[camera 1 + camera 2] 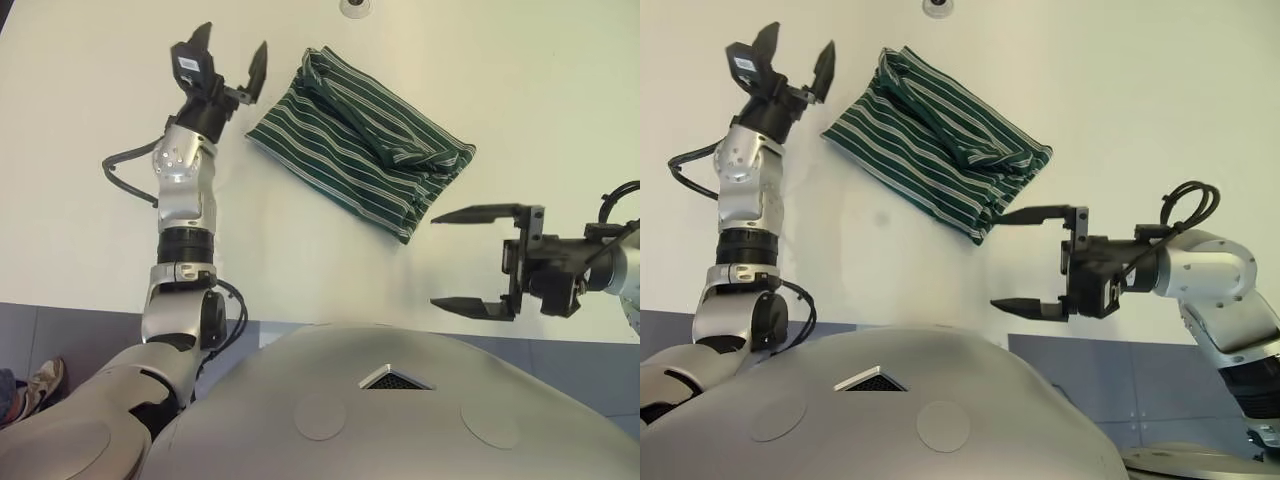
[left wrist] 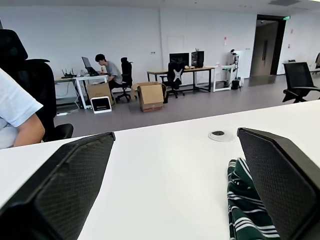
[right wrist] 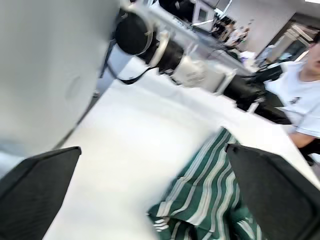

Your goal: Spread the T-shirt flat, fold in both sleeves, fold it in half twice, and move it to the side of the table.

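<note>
With the striped T-shirt (image 1: 360, 160) lying folded at upper middle on the white surface (image 1: 90, 130), and the left gripper (image 1: 233, 42) at upper left and right gripper (image 1: 437, 260) at lower right both showing jaws wide apart and empty, I'd pinch opposite edges low and slide the bundle sideways together.

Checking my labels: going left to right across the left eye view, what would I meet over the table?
Left claw → green striped T-shirt → right claw.
</note>
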Motion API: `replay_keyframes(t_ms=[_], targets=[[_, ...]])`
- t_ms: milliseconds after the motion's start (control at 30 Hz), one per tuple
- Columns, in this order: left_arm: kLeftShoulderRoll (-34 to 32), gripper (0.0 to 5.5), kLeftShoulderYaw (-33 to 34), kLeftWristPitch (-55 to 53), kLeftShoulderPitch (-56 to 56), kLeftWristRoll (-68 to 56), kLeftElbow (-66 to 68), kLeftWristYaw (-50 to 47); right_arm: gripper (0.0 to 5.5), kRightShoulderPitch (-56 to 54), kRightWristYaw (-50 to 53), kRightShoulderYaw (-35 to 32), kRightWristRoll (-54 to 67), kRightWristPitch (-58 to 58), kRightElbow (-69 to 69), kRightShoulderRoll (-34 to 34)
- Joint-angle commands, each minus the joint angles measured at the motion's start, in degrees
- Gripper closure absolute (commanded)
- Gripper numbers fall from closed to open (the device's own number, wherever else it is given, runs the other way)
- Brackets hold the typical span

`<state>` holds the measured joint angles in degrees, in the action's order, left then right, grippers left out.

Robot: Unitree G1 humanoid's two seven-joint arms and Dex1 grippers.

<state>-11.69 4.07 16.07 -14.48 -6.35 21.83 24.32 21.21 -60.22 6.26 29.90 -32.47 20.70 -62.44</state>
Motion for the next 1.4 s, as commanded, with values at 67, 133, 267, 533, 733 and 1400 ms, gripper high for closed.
replay_keyframes(t_ms=[67,133,267,533,733,1400], targets=[[-8.55,0.99,-17.02,18.85,9.7,23.3,-7.38,2.92,0.13,-12.36,9.88,-2.58,-8.39,5.95,-9.26,10.18],[-11.91,0.99,-21.22,23.7,11.46,30.29,-7.92,2.9,0.13,-14.07,11.42,-2.42,-10.28,6.6,-10.16,12.77],[-15.9,0.99,-23.2,23.18,11.31,35.04,-6.39,2.38,0.13,-18.06,14.31,-1.79,-16.57,7.68,-14.69,17.26],[-17.84,0.99,-26.7,17.47,7.89,42.86,-1.18,-4.11,0.13,-23.23,18.25,2.0,-27.97,7.92,-20.02,24.17],[-20.65,0.99,-30.78,19.16,8.93,44.33,-1.45,-4.65,0.13,-25.47,20.19,3.93,-31.15,7.36,-22.58,28.29],[-22.39,0.99,-33.55,18.79,10.15,43.25,-1.57,-8.8,0.13,-34.11,26.58,7.38,-42.01,6.64,-42.73,33.02]])
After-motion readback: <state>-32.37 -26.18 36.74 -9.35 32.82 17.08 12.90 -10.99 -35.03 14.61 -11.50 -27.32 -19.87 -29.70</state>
